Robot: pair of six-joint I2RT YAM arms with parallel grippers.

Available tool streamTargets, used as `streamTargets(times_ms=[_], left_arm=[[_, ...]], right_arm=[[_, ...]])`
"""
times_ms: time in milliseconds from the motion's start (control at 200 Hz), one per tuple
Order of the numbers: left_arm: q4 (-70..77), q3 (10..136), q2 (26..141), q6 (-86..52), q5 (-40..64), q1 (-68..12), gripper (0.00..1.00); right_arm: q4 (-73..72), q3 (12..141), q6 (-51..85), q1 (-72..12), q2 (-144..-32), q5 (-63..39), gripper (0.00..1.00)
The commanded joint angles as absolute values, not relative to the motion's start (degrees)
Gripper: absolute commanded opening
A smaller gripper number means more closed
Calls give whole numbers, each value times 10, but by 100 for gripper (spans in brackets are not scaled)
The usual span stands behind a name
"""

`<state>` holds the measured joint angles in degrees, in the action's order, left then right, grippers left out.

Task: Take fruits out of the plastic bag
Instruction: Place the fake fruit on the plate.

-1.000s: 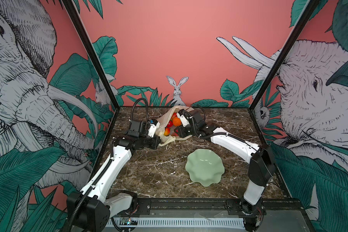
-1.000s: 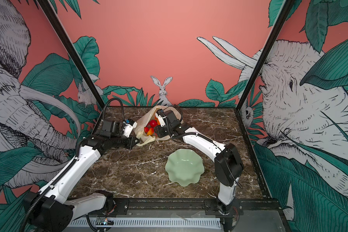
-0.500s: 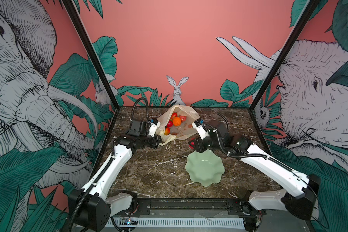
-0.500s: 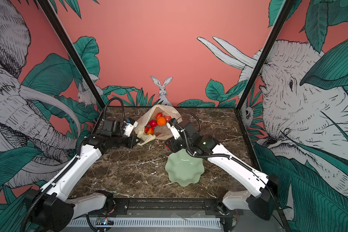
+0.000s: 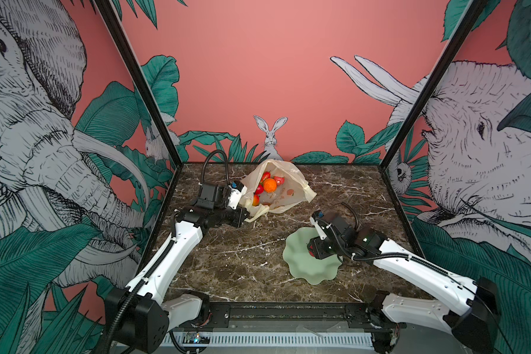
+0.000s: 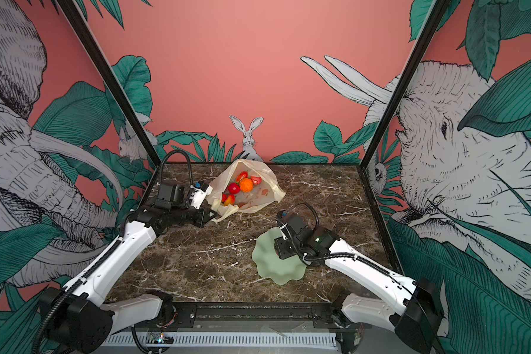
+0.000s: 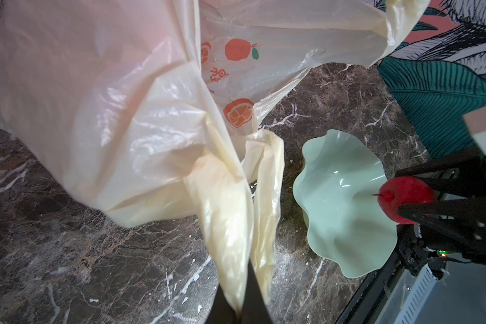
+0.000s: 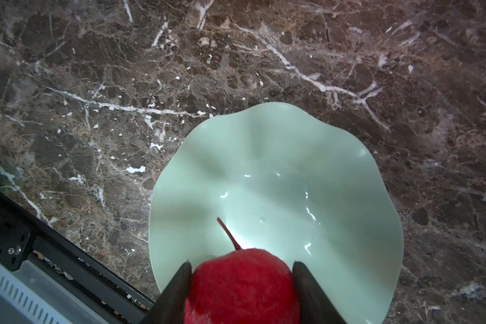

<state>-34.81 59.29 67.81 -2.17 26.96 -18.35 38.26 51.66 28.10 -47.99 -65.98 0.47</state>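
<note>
Evidently, the left gripper (image 7: 238, 307) is pinching the plastic bag (image 5: 288, 194) by one handle loop (image 7: 227, 230), jaws fully closed on the film, probably so that the mouth is gaping toward the other arm and the bag is not sliding on the marble table (image 5: 227, 263). The right gripper (image 8: 242, 270), jaws roughly half apart, is clamping a stemmed red fruit (image 8: 240, 294) and is holding it over the pale green dish (image 8: 348, 174), apparently the drop-off place, which is sitting near the bag but apart from it. Inside the bag, at the far middle of the table, an orange fruit (image 5: 269, 185) and several red fruits (image 5: 259, 189) are showing through the mouth. Anything lying deeper under the folds is being concealed, so no full count is possible. In both top views the held fruit is showing only as a red sliver behind the gripper body, and whether it is touching the dish cannot be told.
</note>
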Motion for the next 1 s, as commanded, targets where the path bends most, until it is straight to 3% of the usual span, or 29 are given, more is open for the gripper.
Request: streamTargets(times_ms=[0, 670, 995], left_arm=[[-334, 576, 661, -8, 272, -186, 0], [-325, 556, 662, -11, 287, -186, 0], [-336, 561, 662, -9, 286, -186, 0]], right_arm=[[340, 508, 298, -483, -679, 13, 32], [270, 505, 303, -482, -820, 71, 44], [289, 509, 287, -483, -830, 78, 65]])
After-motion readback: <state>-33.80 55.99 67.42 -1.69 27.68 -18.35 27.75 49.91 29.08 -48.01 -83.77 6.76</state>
